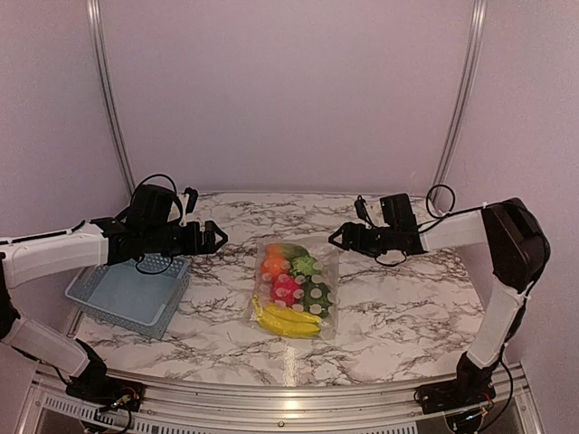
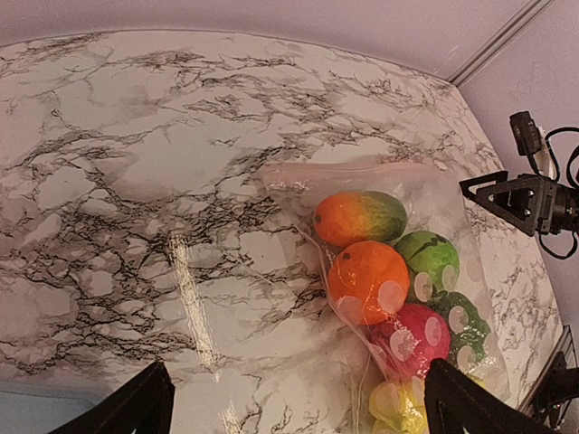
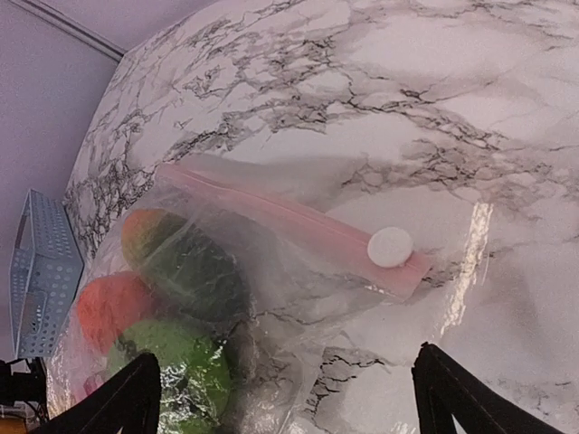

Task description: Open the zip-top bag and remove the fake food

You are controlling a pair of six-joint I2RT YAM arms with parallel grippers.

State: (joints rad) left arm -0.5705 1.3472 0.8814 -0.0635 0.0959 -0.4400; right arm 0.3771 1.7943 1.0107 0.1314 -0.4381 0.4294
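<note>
In the left wrist view the zip-top bag point(image 2: 434, 194) runs off the bottom edge, so the yellow banana point(image 2: 395, 404) shows only in part and the blue basket point(image 2: 36, 411) is a corner sliver. In the right wrist view crinkled plastic blurs the fake food point(image 3: 181, 298). From above, the zip strip point(image 1: 294, 241) is too small to tell whether it is sealed.

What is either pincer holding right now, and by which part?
Nothing. The left pincer and right pincer both hang open, clear of the bag.
</note>
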